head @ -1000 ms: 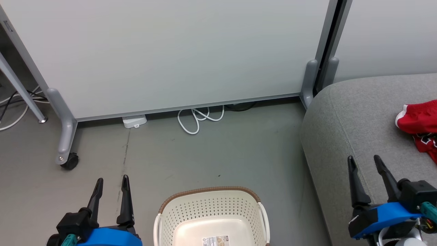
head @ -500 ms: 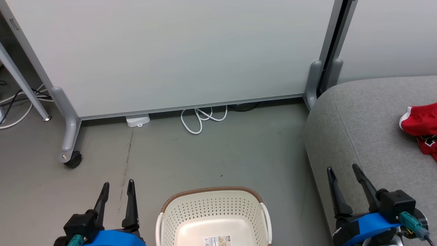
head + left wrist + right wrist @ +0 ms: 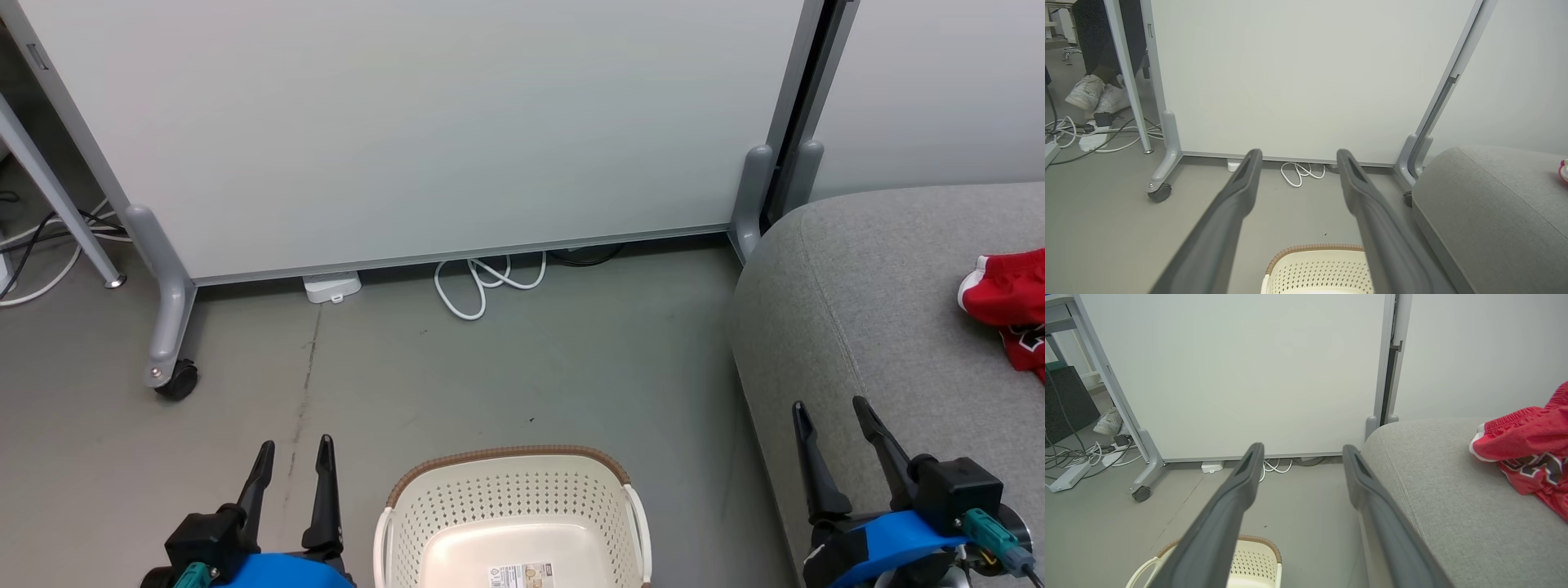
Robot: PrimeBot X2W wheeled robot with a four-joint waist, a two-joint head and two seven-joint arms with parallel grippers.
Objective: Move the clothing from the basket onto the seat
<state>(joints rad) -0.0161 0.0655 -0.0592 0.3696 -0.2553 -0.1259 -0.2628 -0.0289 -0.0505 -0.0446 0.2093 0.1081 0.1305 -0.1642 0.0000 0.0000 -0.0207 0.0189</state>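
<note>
The cream perforated basket [image 3: 510, 514] with a brown rim stands on the floor at the bottom centre, nothing in it but a label on its bottom; it also shows low in the wrist views [image 3: 1316, 267] [image 3: 1249, 563]. Red clothing [image 3: 1008, 306] with white trim lies on the light-grey seat [image 3: 865, 310] at the right edge, seen closer as a jersey with black letters [image 3: 1529, 451]. My left gripper [image 3: 292, 453] hangs open left of the basket, holding nothing. Over the seat's front corner my right gripper [image 3: 827, 412] stands open and holds nothing.
A pale partition panel [image 3: 424, 131] on wheeled grey feet [image 3: 167, 367] closes the back. A white cable loop [image 3: 482, 286] and a small white box [image 3: 331, 287] lie at its base. Cables and a person's white shoes [image 3: 1098, 96] are at far left. Grey floor [image 3: 522, 367] surrounds the basket.
The right gripper has drawn back and down from over the seat toward its front corner. The view has shifted slightly, so the left gripper sits a bit further right and lower.
</note>
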